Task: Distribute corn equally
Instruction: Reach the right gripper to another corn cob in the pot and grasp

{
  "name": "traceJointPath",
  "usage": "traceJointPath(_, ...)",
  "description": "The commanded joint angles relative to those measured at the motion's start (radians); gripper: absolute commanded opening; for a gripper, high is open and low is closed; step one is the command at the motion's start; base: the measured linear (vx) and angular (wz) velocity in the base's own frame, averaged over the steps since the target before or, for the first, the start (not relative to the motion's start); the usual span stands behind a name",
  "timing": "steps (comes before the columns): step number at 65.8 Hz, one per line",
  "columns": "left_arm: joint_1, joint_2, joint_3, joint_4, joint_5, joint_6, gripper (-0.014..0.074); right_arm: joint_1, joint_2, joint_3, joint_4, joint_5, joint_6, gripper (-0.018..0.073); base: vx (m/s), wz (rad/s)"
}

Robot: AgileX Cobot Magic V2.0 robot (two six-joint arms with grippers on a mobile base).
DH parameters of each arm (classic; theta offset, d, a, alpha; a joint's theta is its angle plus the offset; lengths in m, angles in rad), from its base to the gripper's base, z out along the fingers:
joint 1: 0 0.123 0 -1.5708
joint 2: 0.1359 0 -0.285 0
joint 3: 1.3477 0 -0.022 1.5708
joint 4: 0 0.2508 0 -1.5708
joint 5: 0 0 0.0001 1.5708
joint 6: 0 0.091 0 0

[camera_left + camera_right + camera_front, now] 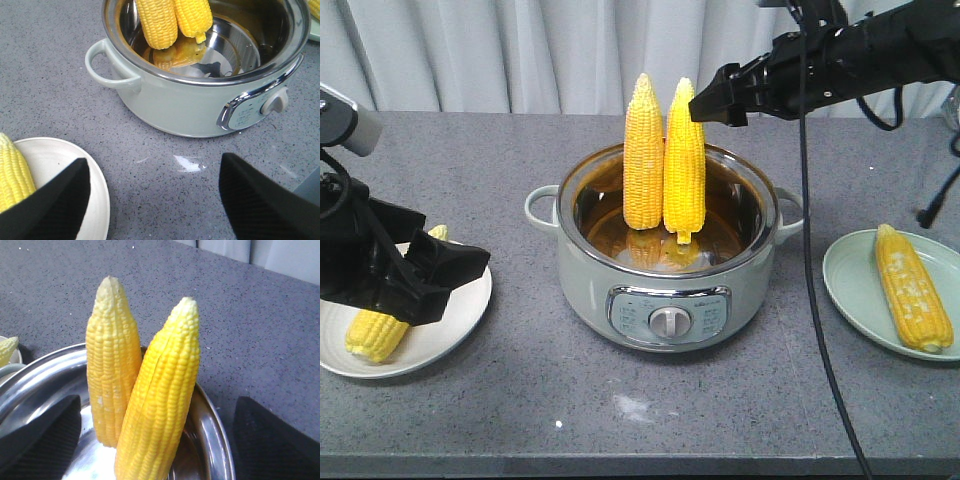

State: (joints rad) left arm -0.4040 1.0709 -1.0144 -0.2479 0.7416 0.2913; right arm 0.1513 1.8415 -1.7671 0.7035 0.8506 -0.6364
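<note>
**A:** How do the jaws stand?

**B:** The right gripper is spread wide and holds nothing. In its wrist view the fingers sit either side of the two cobs in the pot. The left gripper is also open and empty, and hangs over the white plate.

**A:** Why is the right one up there?

**B:** I think it is lined up on the right-hand cob. The pale tip is the part that stands clear of the rim, so it is easy to pinch.

**A:** And the corn?

**B:** Four cobs. The right-hand cob and the left-hand cob touch and stand nearly upright at the back rim, thick ends down and tips up. The plate cob lies slanted on the white plate, tip toward the back, half hidden by the left gripper. The far cob lies on the green plate, narrow end pointing away. Each plate has one cob — the pot pair likely splits one to each.
</note>
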Motion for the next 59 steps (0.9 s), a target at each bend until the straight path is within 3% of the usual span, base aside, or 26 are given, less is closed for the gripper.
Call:
traceJointPath(1,-0.007,-0.014,-0.027,-0.021,-0.059,0.0,0.0522,-0.004,0.004,-0.072,0.075,-0.045,-0.031,0.0589,0.0,0.0)
traceJointPath(23,-0.007,-0.014,-0.027,-0.021,-0.059,0.0,0.0522,-0.004,0.128,-0.127,0.175,-0.104,-0.08,0.0568,0.0,0.0)
traceJointPath(32,-0.007,-0.014,-0.027,-0.021,-0.059,0.0,0.0522,-0.004,0.16,-0.127,0.267,-0.1,-0.145,0.0528,0.0,0.0)
traceJointPath(37,-0.007,-0.014,-0.027,-0.021,-0.059,0.0,0.0522,-0.004,0.165,-0.127,0.302,-0.091,-0.169,0.0494,0.0,0.0)
traceJointPath(59,-0.007,-0.014,-0.027,-0.021,-0.059,0.0,0.0522,-0.005,0.168,-0.127,0.3,-0.077,-0.182,0.0221,0.0,0.0)
